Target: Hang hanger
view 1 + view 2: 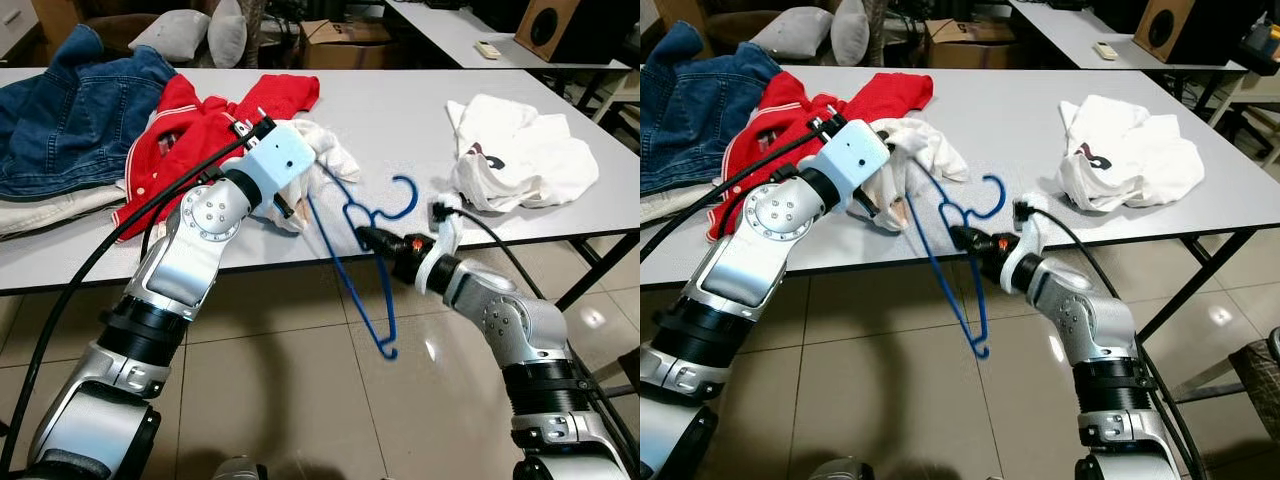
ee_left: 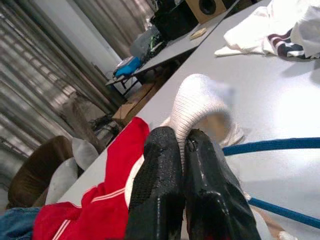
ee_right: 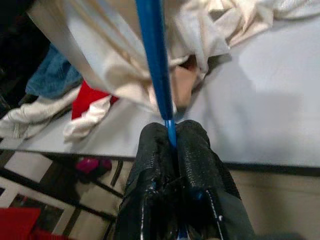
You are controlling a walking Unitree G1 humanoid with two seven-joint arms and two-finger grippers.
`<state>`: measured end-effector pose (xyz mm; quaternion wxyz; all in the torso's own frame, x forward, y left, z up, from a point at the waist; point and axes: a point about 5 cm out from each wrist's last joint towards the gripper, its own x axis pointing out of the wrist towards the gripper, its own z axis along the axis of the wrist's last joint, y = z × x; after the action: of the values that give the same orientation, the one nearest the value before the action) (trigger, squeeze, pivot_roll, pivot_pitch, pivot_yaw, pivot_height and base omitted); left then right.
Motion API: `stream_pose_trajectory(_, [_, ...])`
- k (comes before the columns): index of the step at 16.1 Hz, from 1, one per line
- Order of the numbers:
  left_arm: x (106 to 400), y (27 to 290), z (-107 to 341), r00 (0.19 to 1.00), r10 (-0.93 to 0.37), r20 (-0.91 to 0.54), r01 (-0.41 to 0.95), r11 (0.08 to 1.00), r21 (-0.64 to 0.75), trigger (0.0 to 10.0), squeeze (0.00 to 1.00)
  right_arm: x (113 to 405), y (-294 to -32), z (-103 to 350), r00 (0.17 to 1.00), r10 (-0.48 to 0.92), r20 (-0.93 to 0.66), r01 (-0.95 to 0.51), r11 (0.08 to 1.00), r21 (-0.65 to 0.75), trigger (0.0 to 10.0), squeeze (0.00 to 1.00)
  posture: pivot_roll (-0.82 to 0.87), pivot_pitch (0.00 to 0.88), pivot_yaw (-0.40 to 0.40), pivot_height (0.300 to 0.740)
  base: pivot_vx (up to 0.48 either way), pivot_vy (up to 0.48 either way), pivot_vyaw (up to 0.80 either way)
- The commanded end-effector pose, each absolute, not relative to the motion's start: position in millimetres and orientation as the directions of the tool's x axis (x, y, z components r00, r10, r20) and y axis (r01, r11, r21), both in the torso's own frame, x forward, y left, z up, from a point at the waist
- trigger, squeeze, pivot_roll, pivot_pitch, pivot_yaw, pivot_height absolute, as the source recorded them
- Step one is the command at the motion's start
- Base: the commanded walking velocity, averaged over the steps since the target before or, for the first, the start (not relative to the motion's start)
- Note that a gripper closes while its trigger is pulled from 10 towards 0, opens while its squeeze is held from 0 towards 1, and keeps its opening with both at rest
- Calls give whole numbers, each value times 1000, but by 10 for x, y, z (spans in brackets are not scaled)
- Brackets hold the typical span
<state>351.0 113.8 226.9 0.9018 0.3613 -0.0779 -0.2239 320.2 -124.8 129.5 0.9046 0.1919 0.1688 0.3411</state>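
The grey table [image 1: 400,130] carries a red jacket [image 1: 185,125] at ten o'clock. At its near edge the left gripper [image 2: 182,150] pinches a white garment [image 1: 325,150]; the right gripper's [image 3: 172,135] fingers clamp the blue hanger [image 1: 375,265], overhanging at six o'clock.

Two silver arms, built of rounded jointed segments with black ribbed collars and small dark screws ringing the joint discs. The left arm [image 1: 190,255] at centre left carries a pale blue-white wrist housing and thick black cables; the right arm [image 1: 510,325] at lower right has a white wrist band and black cable.
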Motion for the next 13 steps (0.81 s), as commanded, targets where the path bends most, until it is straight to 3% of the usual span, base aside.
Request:
stream_pose_trajectory(1, [3518, 1162, 2360, 902, -432, 8, 306, 651, 694, 0, 0, 3211, -1295, 1329, 710, 679, -186, -557, 704, 440, 10000, 0, 27, 0, -64, 740, 0, 0, 0])
stream_pose_trajectory(3, [3569, 1276, 2399, 931, -365, 21, 252, 682, 687, 0, 0, 3177, -1430, 1335, 730, 652, -203, -563, 743, 362, 10000, 0, 26, 0, -61, 740, 0, 0, 0])
stream_pose_trajectory(6, [3576, 1299, 2408, 928, -373, 17, 259, 677, 689, 0, 0, 3091, -1508, 1382, 704, 683, -195, -612, 723, 322, 10000, 0, 13, 0, -47, 740, 0, 0, 0])
stream_pose_trajectory(11, [3458, 981, 2317, 840, -540, -52, 425, 594, 683, 0, 0, 3222, -1400, 1411, 706, 691, -154, -610, 704, 364, 10000, 0, 12, 0, -44, 740, 0, 0, 0])
stream_pose_trajectory(13, [3370, 905, 2205, 784, -606, -130, 523, 533, 665, 0, 0, 3357, -1378, 1398, 750, 649, -128, -554, 721, 416, 10000, 0, 26, 0, -51, 740, 0, 0, 0])
